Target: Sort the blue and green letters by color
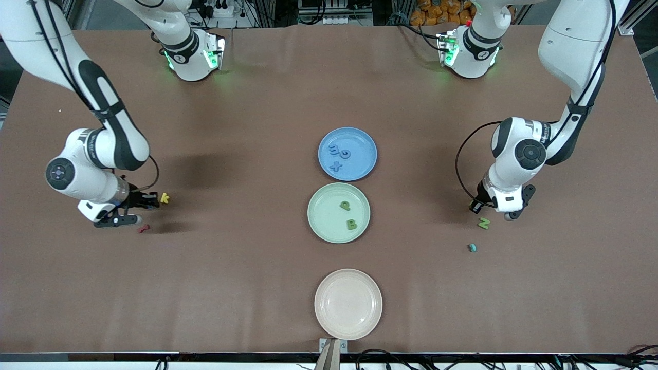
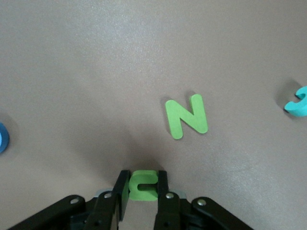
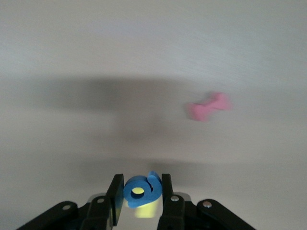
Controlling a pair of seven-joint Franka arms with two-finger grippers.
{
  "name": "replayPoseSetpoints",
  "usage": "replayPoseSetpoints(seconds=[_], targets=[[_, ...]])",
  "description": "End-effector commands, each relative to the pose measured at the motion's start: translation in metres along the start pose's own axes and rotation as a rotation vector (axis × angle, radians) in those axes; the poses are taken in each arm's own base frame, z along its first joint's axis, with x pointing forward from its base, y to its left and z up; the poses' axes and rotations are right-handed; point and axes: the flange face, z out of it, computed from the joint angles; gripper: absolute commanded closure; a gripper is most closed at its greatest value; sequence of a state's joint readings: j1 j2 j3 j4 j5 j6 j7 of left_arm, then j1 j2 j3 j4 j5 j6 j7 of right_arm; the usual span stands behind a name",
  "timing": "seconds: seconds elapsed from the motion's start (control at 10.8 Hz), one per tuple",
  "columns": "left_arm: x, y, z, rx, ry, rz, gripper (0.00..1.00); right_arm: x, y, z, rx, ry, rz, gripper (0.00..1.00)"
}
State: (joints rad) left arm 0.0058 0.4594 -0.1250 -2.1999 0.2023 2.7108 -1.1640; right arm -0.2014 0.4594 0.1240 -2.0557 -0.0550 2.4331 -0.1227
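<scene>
My left gripper (image 2: 143, 186) is shut on a small green letter (image 2: 144, 184), low over the table at the left arm's end (image 1: 493, 209). A green N (image 2: 186, 116) lies flat beside it (image 1: 483, 223). My right gripper (image 3: 139, 189) is shut on a blue letter (image 3: 141, 189) just above the yellow k (image 1: 164, 198), at the right arm's end (image 1: 149, 201). The blue plate (image 1: 360, 139) holds three blue letters (image 1: 336, 165). On the green plate (image 1: 321, 210) lie two green letters (image 1: 351, 224).
A small red letter (image 1: 143, 228) lies near the right gripper (image 3: 208, 108). A teal piece (image 1: 472, 247) lies nearer the front camera than the N (image 2: 298, 103). A blue piece (image 2: 2, 137) shows at the left wrist view's edge. A cream plate (image 1: 348, 304) sits by the front edge.
</scene>
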Motion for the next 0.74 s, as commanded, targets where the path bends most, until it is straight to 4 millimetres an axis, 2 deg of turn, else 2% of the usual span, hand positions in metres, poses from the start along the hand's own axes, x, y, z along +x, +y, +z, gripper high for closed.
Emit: replayPoseSetpoints(seconds=[0.0,0.09,0.37,0.46,0.55,0.65], targets=[[-0.011,0.013,-0.006,-0.031,0.012,0.015,1.00,0.024,-0.135,-0.042,0.038,0.025,0.184,1.00],[-0.019,0.026,-0.011,-0.047,0.015,0.038,1.00,0.029,-0.191,-0.052,0.052,0.046,0.246,1.00],[-0.049,0.066,-0.033,-0.118,0.009,0.086,1.00,0.024,-0.349,-0.046,0.094,0.054,0.404,1.00],[-0.070,0.085,-0.042,-0.146,0.001,0.099,1.00,0.015,-0.402,-0.040,0.111,0.047,0.442,1.00],[-0.092,0.104,-0.052,-0.172,0.002,0.092,1.00,0.003,-0.445,-0.033,0.119,0.042,0.474,1.00],[-0.119,0.123,-0.060,-0.196,-0.004,0.072,1.00,-0.012,-0.480,-0.027,0.125,0.037,0.506,1.00]])
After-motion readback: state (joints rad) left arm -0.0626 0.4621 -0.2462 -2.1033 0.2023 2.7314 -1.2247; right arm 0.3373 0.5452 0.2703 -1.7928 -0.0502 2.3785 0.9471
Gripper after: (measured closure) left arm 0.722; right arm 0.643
